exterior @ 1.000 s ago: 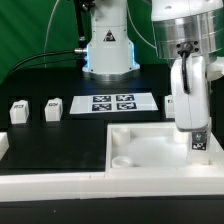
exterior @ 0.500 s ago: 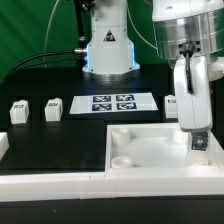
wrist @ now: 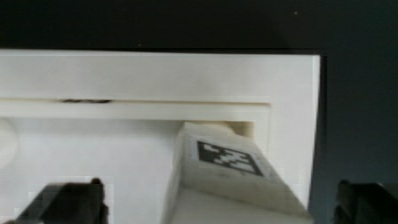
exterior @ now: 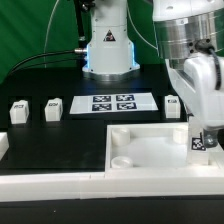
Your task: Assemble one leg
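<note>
A leg [wrist: 222,160], a small white block with a black-and-white tag, stands upright in the right corner of the large white tray [wrist: 107,125]. In the exterior view this leg [exterior: 198,141] is at the tray's [exterior: 150,148] right end, just under my gripper [exterior: 206,132]. In the wrist view my gripper [wrist: 217,205] straddles the leg with its two dark fingers [wrist: 71,202] wide apart. There is a gap on each side, so it is open and not gripping. The leg's top is hidden below the frame's edge.
Two more legs [exterior: 18,112] [exterior: 52,109] stand at the exterior view's left, and another leg [exterior: 172,104] behind the tray. The marker board [exterior: 112,103] lies mid-table. The robot base [exterior: 108,50] is at the back. A white rail [exterior: 50,180] runs along the front.
My gripper has turned a little in place over the last second. The leg has stayed in the tray's corner.
</note>
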